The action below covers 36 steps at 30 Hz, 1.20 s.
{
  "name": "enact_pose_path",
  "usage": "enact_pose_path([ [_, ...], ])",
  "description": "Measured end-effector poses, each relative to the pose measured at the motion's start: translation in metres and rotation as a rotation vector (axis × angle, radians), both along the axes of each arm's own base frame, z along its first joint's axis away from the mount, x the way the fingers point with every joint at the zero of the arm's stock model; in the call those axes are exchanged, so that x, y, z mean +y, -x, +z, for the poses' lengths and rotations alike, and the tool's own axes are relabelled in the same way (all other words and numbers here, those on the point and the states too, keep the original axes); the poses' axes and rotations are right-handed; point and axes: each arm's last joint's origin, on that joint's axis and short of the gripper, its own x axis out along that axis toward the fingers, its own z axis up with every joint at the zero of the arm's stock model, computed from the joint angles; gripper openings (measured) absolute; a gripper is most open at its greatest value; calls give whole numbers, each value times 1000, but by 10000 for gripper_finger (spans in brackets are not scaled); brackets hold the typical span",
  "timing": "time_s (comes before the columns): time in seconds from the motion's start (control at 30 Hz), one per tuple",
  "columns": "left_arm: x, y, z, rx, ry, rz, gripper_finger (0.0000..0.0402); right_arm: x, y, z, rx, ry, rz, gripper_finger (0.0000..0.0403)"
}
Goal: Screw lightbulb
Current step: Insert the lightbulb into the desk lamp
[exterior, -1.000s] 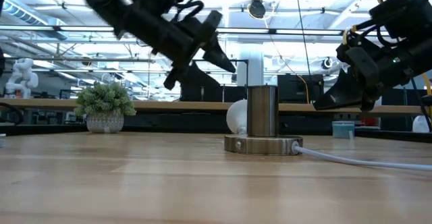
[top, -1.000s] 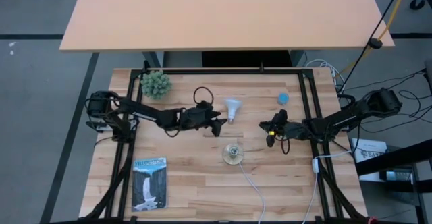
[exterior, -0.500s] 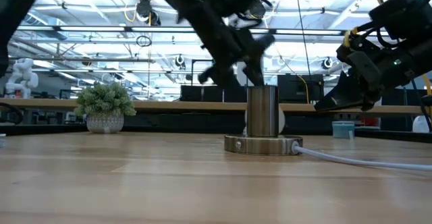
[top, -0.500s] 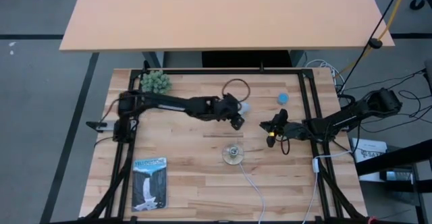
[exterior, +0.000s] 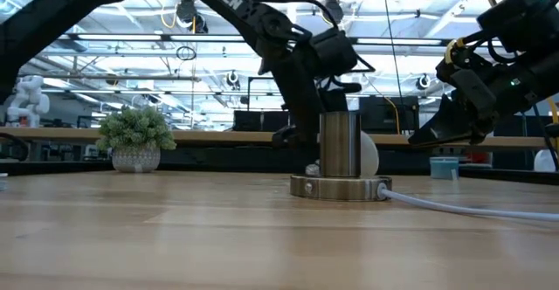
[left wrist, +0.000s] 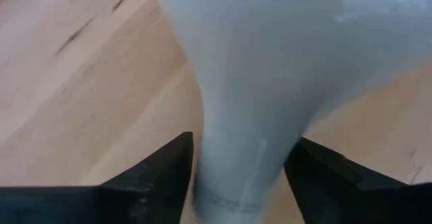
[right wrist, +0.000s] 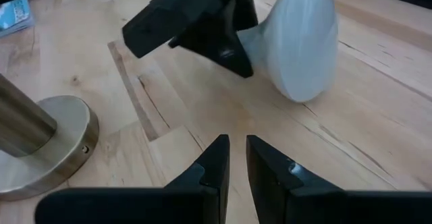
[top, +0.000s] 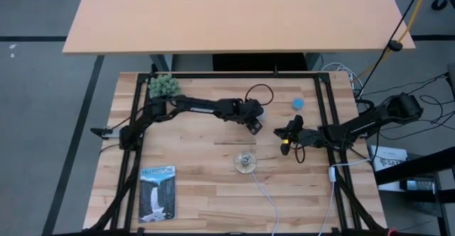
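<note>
The white lightbulb (top: 260,112) lies on its side on the wooden table, its dome (right wrist: 300,42) toward the table's right. In the low view the lightbulb (exterior: 369,155) shows behind the socket. My left gripper (top: 252,119) reaches it from the table's left and is closing on its narrow end. The round silvery socket (top: 244,162) with its white cord stands nearer the front. My right gripper (top: 287,132) hovers right of the bulb, shut and empty (right wrist: 236,156). My left gripper has the bulb's tapering neck (left wrist: 243,163), close to the screw base, between its two fingers (left wrist: 162,177). The fingers come slanting down from the table's left and lie along the bulb. The dome (left wrist: 283,42) sticks out past the fingertips, its lower side on the wood.
A small blue object (top: 298,103) lies at the far right of the table. A potted plant (top: 164,87) stands at the far left and a book (top: 157,192) at the near left. The socket's white cord (top: 266,197) runs toward the near edge.
My left gripper has swung toward the table's right and far edge, come down onto the bulb and now has its neck between the fingers. The bulb has slid a little toward the table's right, still on its side.
</note>
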Motion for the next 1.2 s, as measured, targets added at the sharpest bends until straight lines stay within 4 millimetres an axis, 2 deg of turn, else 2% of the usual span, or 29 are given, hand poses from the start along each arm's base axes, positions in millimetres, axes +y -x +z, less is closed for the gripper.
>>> enact_pose_path([
  [0.13,1,1,4,9,-24,-39,145,0,0,0,0,-4,-2,45],
  [0.27,-11,2,25,-12,-65,-117,143,0,1,-2,9,-19,-10,45],
  [0.43,-42,13,77,-66,-152,-207,143,0,2,-4,26,-49,4,45],
  [0.57,-71,39,124,-102,-315,-184,143,2,2,-4,35,-77,47,45],
  [0.73,-104,91,146,-154,-407,-147,143,4,1,-4,31,-127,83,45],
  [0.83,-116,121,136,-266,-390,-138,143,7,1,-4,18,-137,95,45],
  [0.97,-128,151,97,-453,-316,-177,143,9,0,-2,-5,-140,104,45],
  [1.1,-133,166,69,-809,-249,-236,143,9,-3,3,-60,-128,117,45],
  [1.2,-133,168,49,-919,-247,-263,143,10,-6,11,-133,-101,142,45],
])
